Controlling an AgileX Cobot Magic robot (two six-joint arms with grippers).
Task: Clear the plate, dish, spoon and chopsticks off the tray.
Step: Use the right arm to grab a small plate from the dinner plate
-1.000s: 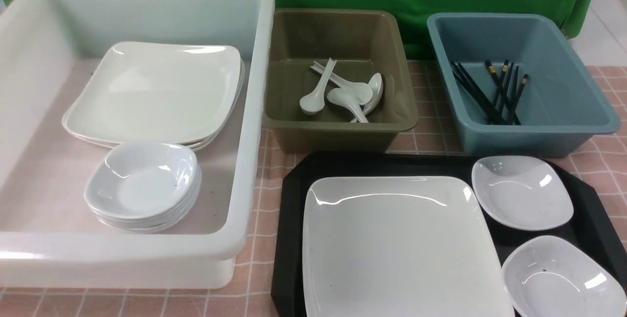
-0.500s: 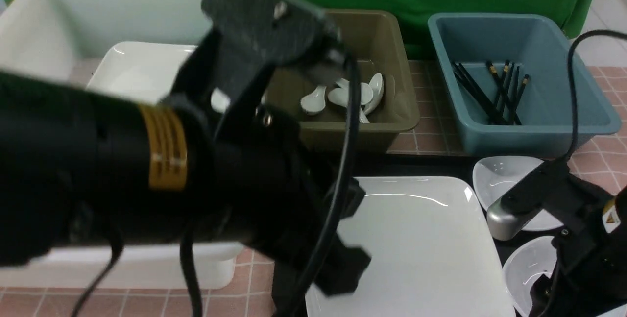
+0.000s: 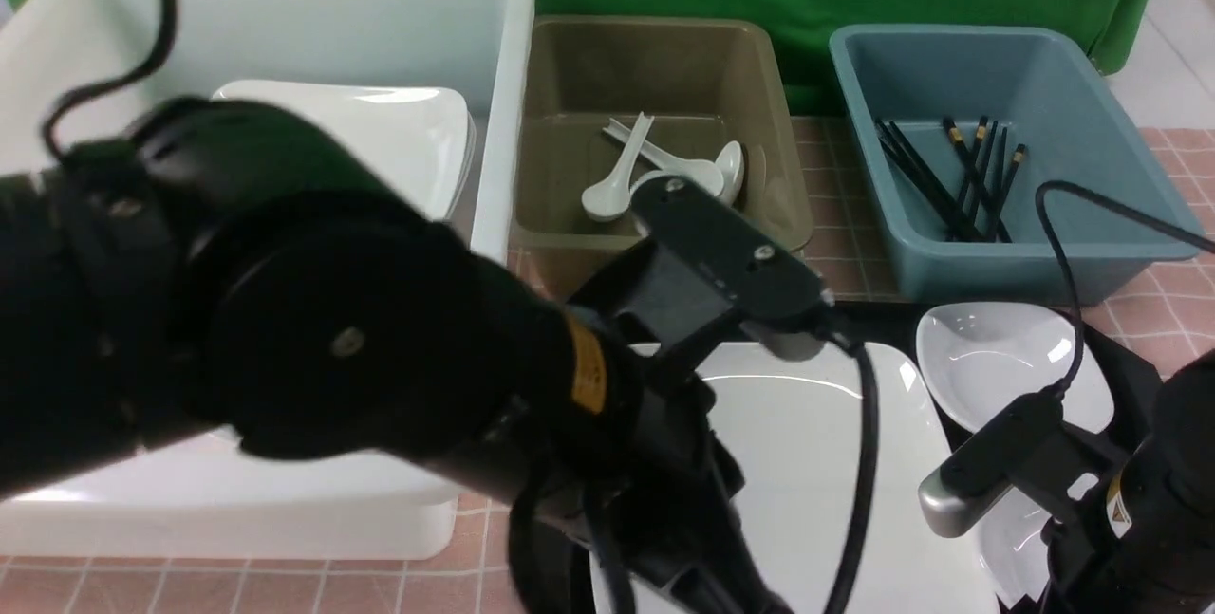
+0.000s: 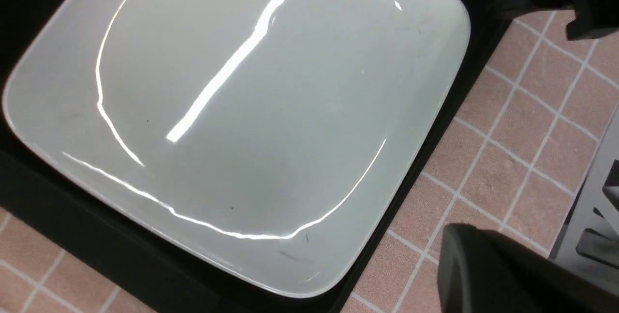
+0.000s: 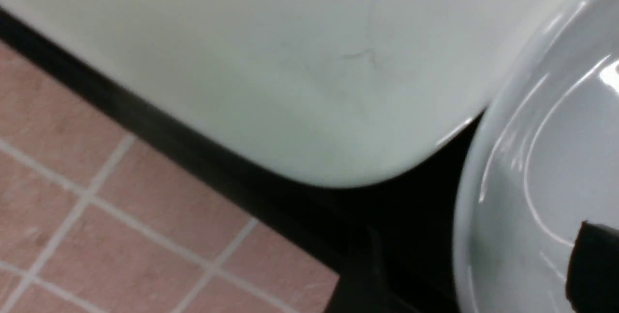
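The big white plate [image 3: 807, 462] lies on the black tray [image 3: 892, 322], and my left arm [image 3: 380, 358] hides its left part. The plate fills the left wrist view [image 4: 242, 110], where one dark finger [image 4: 483, 264] hangs over the tablecloth beside the tray's rim [image 4: 96, 235]. Two small white dishes are on the tray: the far one [image 3: 1006, 367] and a near one [image 3: 1001, 548] under my right arm [image 3: 1139, 500]. In the right wrist view one finger [image 5: 595, 264] hovers over that near dish [image 5: 532, 182], next to the plate's corner [image 5: 290, 61]. No spoon or chopsticks show on the tray.
A white tub [image 3: 285, 16] at the left holds stacked plates. An olive tub [image 3: 664, 54] holds several white spoons [image 3: 626, 168]. A blue tub [image 3: 1006, 73] holds black chopsticks [image 3: 959, 177]. A pink checked cloth [image 3: 835, 272] covers the table.
Both arms have come into view. The left arm swung down over the plate's left side. The right arm came in low over the near dish. Plate and dishes have not moved.
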